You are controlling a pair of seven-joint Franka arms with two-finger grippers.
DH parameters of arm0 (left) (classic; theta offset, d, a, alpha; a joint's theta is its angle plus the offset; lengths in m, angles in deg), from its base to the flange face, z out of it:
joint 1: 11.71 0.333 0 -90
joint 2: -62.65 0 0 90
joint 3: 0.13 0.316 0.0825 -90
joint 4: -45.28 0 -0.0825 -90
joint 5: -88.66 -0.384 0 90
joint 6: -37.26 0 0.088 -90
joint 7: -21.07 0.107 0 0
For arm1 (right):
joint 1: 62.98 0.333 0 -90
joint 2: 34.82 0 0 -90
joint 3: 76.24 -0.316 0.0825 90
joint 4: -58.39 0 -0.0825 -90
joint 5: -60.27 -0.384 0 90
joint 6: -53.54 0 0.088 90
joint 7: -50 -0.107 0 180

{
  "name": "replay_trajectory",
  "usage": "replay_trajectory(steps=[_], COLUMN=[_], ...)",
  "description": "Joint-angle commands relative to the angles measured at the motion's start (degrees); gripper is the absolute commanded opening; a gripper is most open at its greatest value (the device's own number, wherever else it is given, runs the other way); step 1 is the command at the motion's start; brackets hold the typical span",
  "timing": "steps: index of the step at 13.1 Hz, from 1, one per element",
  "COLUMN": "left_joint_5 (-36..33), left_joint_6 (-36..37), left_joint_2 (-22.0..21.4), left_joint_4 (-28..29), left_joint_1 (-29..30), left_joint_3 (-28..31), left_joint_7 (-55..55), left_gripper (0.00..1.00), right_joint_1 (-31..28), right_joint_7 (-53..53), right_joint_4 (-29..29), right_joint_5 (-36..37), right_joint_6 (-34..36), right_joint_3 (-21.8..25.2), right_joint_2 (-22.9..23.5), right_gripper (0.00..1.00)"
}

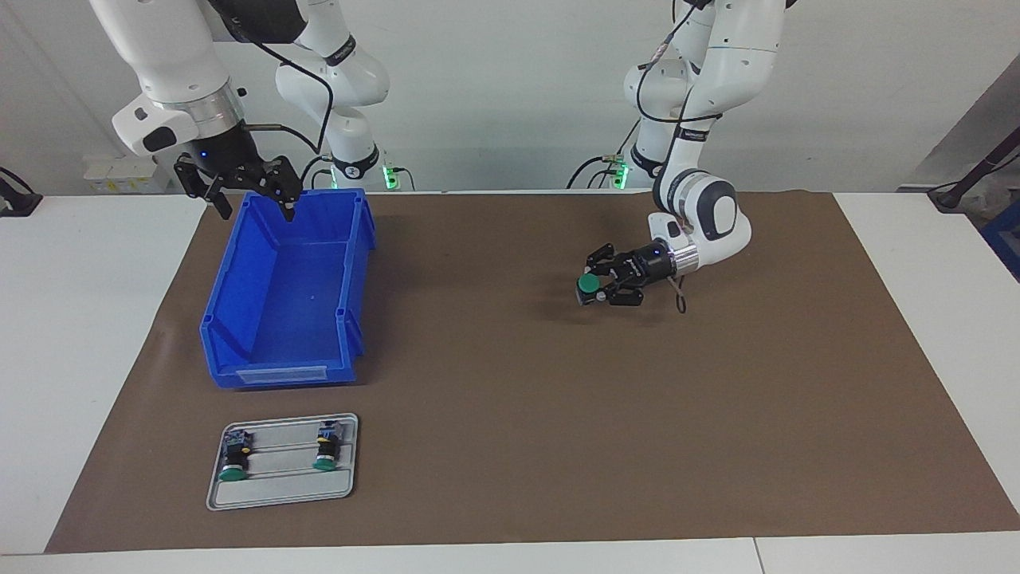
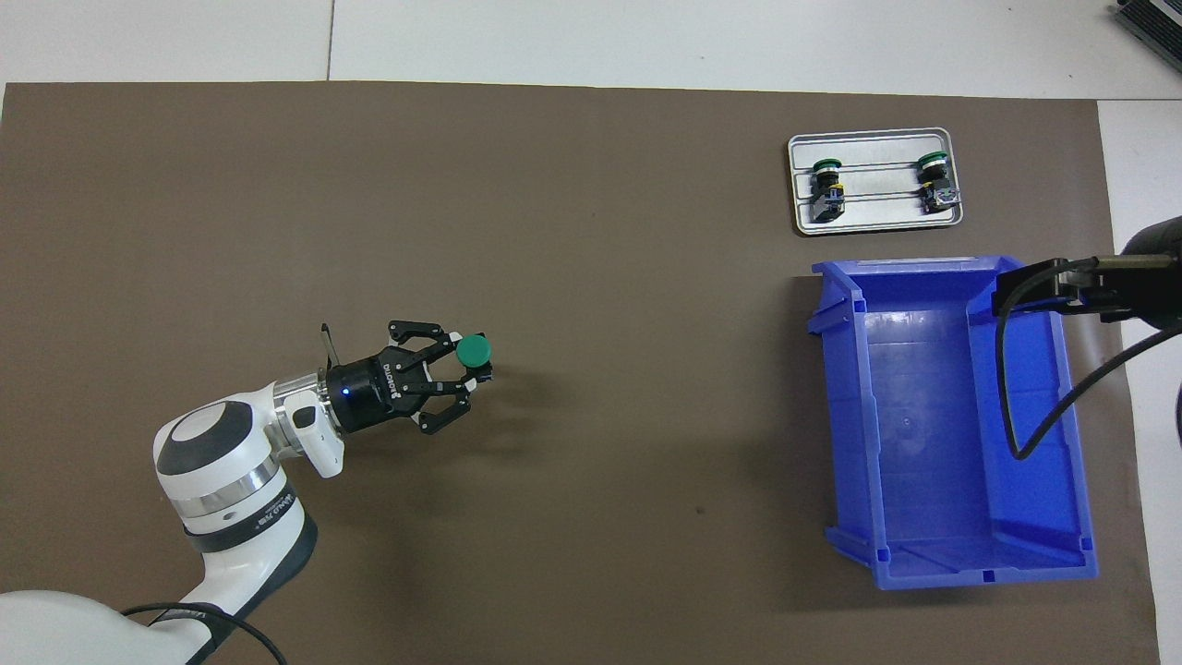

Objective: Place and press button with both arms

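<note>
Left gripper [image 1: 596, 288] is clamped on a button [image 1: 588, 285], green cap facing up and out, held in the air over the bare brown mat [image 1: 518, 399], well apart from the blue bin [image 1: 239, 319] toward the left arm's end of the table. In the overhead view the same gripper [image 2: 462, 369] holds the button [image 2: 474, 350] level, arm stretched out low over the mat. Right gripper [image 1: 251, 195] hangs over the bin's end farthest from the robots, fingers spread, gripping nothing, waiting. Two more buttons [image 1: 233, 458] lie on a small grey tray [image 1: 279, 498], caps pointing away from the robots; the tray sits just beside the bin, farther from the robots than the bin. The bin holds nothing visible.
</note>
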Motion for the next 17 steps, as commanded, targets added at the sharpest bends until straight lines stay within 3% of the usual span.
replay_trajectory(steps=[1, 4, 7, 17], left_joint_5=[1.0, 1.0, 1.2, 0.4], left_joint_6=[-2.0, -4.5, -2.5, 0.3], left_joint_2=[1.8, 3.9, 9.4, 8.5], left_joint_4=[-1.9, -2.0, -3.4, 2.7], left_joint_1=[-0.9, -2.5, -2.5, -2.3], left_joint_3=[0.5, 0.4, 0.4, 0.6], left_joint_7=[1.0, 3.3, 9.6, 15.1], left_gripper=[0.12, 0.13, 0.14, 0.15], right_joint_1=[-0.4, -0.4, -0.4, -0.4], right_joint_7=[1.4, 1.4, 1.4, 1.4], right_joint_4=[1.5, 1.5, 1.5, 1.5], right_joint_5=[-0.4, -0.4, -0.4, -0.4], right_joint_6=[-0.1, 0.0, 0.0, 0.0], right_joint_3=[-0.3, -0.3, -0.3, -0.3], right_joint_2=[-1.5, -1.5, -1.5, -1.5], right_gripper=[1.00, 1.00, 1.00, 1.00])
